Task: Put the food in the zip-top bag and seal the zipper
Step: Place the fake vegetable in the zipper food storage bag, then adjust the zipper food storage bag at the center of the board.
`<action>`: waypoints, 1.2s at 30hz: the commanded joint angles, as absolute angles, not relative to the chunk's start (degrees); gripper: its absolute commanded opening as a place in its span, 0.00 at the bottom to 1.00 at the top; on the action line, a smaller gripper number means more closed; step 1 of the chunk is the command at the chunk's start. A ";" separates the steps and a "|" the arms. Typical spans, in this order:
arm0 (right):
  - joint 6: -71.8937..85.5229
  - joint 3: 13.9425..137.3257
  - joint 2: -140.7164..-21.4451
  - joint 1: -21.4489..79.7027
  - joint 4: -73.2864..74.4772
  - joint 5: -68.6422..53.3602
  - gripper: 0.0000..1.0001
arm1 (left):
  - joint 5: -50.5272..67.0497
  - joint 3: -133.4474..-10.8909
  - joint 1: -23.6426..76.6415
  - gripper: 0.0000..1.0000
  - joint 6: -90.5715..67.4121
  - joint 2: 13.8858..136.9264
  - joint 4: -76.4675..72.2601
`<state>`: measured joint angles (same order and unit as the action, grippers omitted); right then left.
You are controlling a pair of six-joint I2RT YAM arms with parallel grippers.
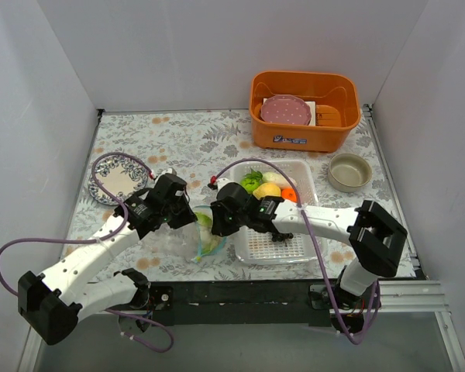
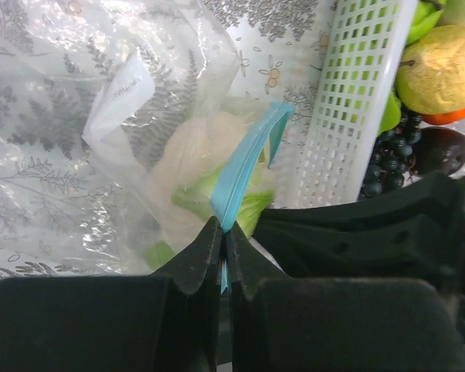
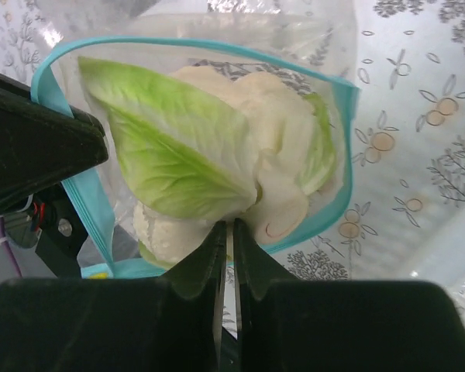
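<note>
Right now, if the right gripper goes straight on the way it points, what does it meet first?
The white-green cabbage in the open mouth of the zip-top bag, just beyond the right gripper; the tips may already touch it, since depth is unclear.

An orange bin point(image 1: 294, 138) at the table's point(image 1: 186, 136) far edge holds a pink plate point(image 1: 286, 111). A beige bowl point(image 1: 349, 186) sits just right of a perforated tray point(image 1: 283, 246); a patterned plate point(image 1: 120, 180) lies far left.

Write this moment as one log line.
left gripper: shut on zipper | right gripper: closed at zip-top bag mouth | cabbage: inside bag | zipper: unsealed
</note>
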<state>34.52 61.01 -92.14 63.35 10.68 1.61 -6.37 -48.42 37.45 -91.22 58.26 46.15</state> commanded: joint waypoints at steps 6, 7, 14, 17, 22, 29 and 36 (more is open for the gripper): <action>32.87 67.85 -97.29 65.39 6.95 -2.54 0.17 | -2.38 -54.58 37.09 0.00 -89.47 56.16 47.37; 32.87 67.59 -97.82 65.39 5.20 -3.33 0.19 | -1.94 -53.71 37.09 0.00 -89.73 56.60 47.20; 35.95 62.16 -93.35 65.39 0.71 -0.28 0.47 | -7.89 -51.15 37.00 0.00 -93.95 54.68 51.14; 36.21 60.82 -88.78 65.39 2.89 6.56 0.51 | -13.61 -52.38 36.48 0.00 -94.39 53.62 54.75; 34.19 62.22 -87.62 65.04 6.76 9.76 0.59 | -16.61 -52.30 35.33 0.00 -94.22 51.68 55.64; 35.85 67.93 -93.51 65.04 14.39 12.20 0.58 | -17.84 -51.77 34.10 0.00 -94.39 52.03 56.69; 32.09 77.25 -102.12 64.95 22.05 14.33 0.53 | -18.28 -51.33 31.91 0.00 -92.82 51.50 56.69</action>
<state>34.17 71.16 -99.02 64.93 16.64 11.31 -15.73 -51.24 33.08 -93.80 52.49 56.01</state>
